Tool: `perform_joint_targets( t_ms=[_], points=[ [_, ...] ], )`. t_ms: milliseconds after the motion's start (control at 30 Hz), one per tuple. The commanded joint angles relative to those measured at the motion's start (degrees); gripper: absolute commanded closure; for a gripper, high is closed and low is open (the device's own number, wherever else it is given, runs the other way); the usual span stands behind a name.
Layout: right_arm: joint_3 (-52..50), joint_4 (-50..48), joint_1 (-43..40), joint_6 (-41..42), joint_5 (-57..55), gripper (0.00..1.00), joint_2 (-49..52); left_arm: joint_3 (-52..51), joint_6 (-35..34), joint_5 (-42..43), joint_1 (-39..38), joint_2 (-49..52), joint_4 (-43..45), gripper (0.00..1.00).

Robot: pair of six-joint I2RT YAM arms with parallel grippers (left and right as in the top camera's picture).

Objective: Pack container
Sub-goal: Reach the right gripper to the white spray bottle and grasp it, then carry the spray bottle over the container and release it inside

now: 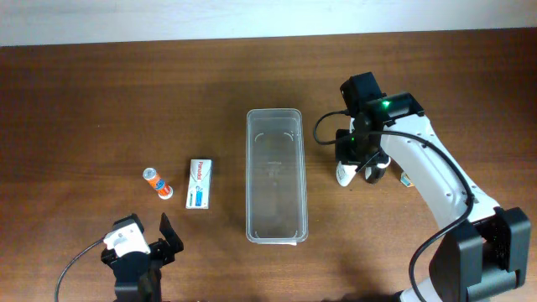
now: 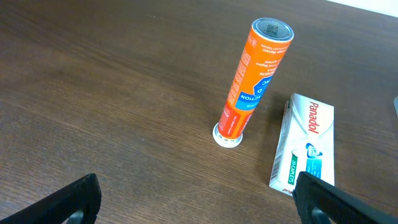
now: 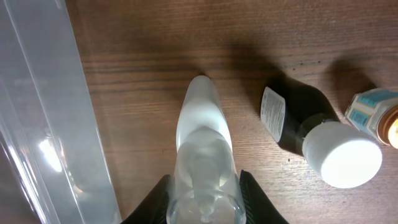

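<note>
The brown wooden counter [image 1: 126, 101] carries the container [image 1: 276, 176], a long clear tub lying near the middle with nothing inside.

The right tool [image 1: 361, 166] is just beside the container's right long wall. In the right wrist view its fingers [image 3: 249, 198] are clamped on either side of a whitish translucent bottle [image 3: 200, 143] with a tapered tip. The container wall [image 3: 50, 124] is close alongside.

The left tool [image 1: 170, 237] is well out from the container's near left corner, and its fingers [image 2: 74, 199] are spread wide apart over bare wood.

A white-and-blue Panadol carton [image 1: 200, 183] lies flat left of the container. An orange tube [image 1: 156, 183] lies farther left, apart from the carton.

On the right side of the container, past the held bottle, lies a dark bottle [image 3: 292, 121] with a white cap [image 3: 342, 154]. A small blue-and-white labelled item [image 3: 373, 109] is just beyond it, cut off by the frame edge.
</note>
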State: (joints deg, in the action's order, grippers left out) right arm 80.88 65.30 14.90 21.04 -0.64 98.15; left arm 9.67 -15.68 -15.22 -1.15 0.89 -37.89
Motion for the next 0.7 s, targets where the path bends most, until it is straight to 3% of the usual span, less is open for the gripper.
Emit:
perform_joint_targets(
  t_ms=[0, 67, 367, 667],
  points=[
    [1.38, 0.31, 0.48, 0.66, -1.53, 0.79, -0.20, -0.24, -0.15, 0.02, 0.31, -0.55, 0.13, 0.01],
    [3.30, 1.05, 0.48, 0.44, -1.44, 0.85, -0.55, -0.24, -0.15, 0.02, 0.31, -0.55, 0.13, 0.01],
    [16.81, 7.96, 3.48, 0.26, -1.38, 0.89, -4.33, -0.24, -0.15, 0.02, 0.31, -0.55, 0.13, 0.01],
    [24.57, 6.60, 17.11, 0.48, -5.22, 0.89, -5.42, -0.24, -0.15, 0.02, 0.31, -0.55, 0.15, 0.01]
  ],
)
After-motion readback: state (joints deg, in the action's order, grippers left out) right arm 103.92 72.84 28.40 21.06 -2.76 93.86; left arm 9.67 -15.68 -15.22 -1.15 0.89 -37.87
